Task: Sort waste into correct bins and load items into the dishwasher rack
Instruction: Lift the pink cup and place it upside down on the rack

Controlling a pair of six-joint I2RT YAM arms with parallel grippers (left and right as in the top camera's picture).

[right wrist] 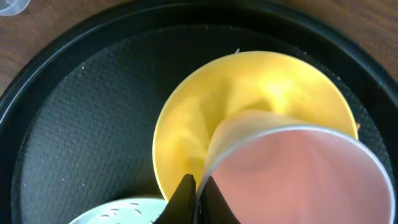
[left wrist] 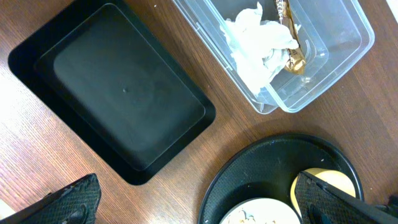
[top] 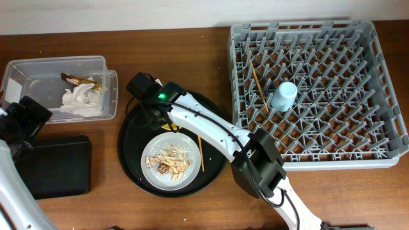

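At bottom centre, the right fingers [right wrist: 185, 200] clamp the rim of the pink cup [right wrist: 298, 180] (it sits in the yellow bowl [right wrist: 249, 87]); the left fingers [left wrist: 74, 200] stand wide apart.

Robot lab bench, staged as dish-clearing station. Evidence: left arm [top: 14, 185], right arm [top: 211, 128] over brown wooden desk [top: 96, 211]; grey dish rack [top: 332, 161] at far right corner; clear box [top: 57, 61], black tray [top: 57, 166] by left edge; pale wall [top: 128, 13] along far edge.
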